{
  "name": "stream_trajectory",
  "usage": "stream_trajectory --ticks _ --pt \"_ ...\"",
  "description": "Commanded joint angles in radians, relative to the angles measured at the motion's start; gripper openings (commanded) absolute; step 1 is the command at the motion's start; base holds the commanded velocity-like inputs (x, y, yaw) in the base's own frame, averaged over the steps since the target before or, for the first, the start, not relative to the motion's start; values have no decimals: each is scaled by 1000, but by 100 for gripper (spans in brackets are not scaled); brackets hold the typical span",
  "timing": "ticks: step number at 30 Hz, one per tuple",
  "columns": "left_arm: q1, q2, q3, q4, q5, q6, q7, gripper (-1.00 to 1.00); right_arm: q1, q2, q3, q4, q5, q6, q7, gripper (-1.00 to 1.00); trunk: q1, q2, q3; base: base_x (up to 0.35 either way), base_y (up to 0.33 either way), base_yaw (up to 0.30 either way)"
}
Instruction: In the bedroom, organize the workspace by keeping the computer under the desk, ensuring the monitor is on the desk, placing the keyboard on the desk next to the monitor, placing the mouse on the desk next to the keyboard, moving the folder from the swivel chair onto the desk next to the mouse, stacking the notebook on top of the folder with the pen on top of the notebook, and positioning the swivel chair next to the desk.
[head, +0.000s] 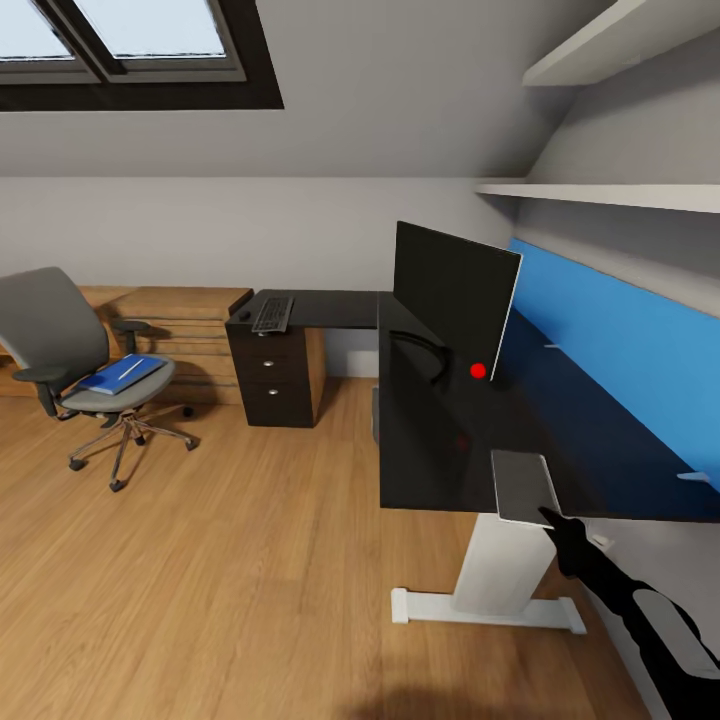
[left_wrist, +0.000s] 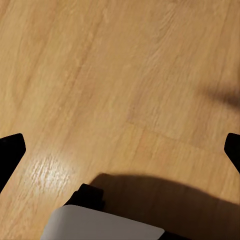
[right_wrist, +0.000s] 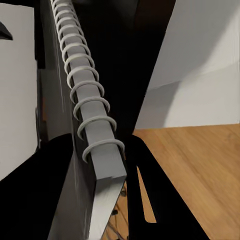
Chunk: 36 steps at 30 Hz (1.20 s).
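At lower right of the head view, the right gripper (head: 552, 517) is clamped on a spiral-bound notebook (head: 524, 487), holding it at the near edge of the black bench (head: 440, 450). Right wrist view shows its fingers (right_wrist: 57, 165) pinching the cover close to the wire coil (right_wrist: 80, 75). Notebook looks light and thin, stiff enough along the spine, probably floppy at the far edge; grip near the coil seems sensible. Monitor (head: 452, 300) stands on the bench, mid-frame. Keyboard (head: 272, 314) lies on the drawer unit (head: 272, 385), centre left. Blue folder (head: 120, 374) with pen (head: 128, 368) sits on the swivel chair (head: 60, 340), far left. Left gripper (left_wrist: 120, 150) hangs open and empty over wood floor (left_wrist: 100, 75).
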Motion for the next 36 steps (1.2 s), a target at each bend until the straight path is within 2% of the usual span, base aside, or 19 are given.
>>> stream_trajectory --ticks 1,5,8,9,10,15,17,22,24,25,26,29,31,34,36 --pt "0 0 -5 -1 10 -6 5 100 0 1 -2 -4 -1 5 2 -100 0 0 -1 0 0 0" --pt "0 -1 -7 -1 9 -6 5 100 0 5 3 -43 -2 4 6 -100 -15 28 12 0 0 0" --pt "0 -1 -7 -1 10 -6 5 100 1 30 24 -105 0 3 4 -100 -27 49 21 0 0 0" --pt "0 -1 -6 -1 11 -6 5 100 2 47 50 -143 4 1 2 -100 -31 56 24 0 0 0" --pt "0 -1 -6 0 12 -6 5 100 2 49 57 -151 6 1 1 -100 -34 63 27 0 0 0" --pt "0 -1 -6 0 12 -6 5 100 6 56 156 -230 20 -1 0 -100 -54 98 43 0 0 0" --pt "0 -1 -6 0 13 -6 5 100 10 58 211 -254 25 -2 1 -100 -61 112 49 0 0 0" --pt "0 -1 -6 1 13 -5 5 100 13 59 295 -276 27 -3 3 -100 -69 126 56 0 0 0" --pt "0 -1 -7 1 13 -6 5 100 12 59 351 -287 27 -3 1 -100 -69 126 56 0 0 0" --pt "0 -1 -7 1 12 -6 5 100 13 59 366 -292 27 -3 0 -100 -69 126 56 0 0 0" --pt "0 -1 -7 1 12 -6 5 100 13 59 416 -311 27 -3 -5 -100 -69 126 56 0 0 0" --pt "0 -1 -10 1 11 -6 5 100 13 60 483 -334 26 -7 -9 -100 -69 126 56 0 0 0" --pt "0 -1 -11 1 10 -6 4 100 13 67 542 -345 26 -21 -12 -100 -69 126 56 25 68 0" --pt "0 0 -12 1 10 -6 4 100 13 82 575 -347 23 -29 -9 -100 -69 126 56 84 194 0" --pt "0 0 -12 1 10 -6 4 100 13 84 578 -346 22 -29 -7 -100 -69 126 56 119 269 0"
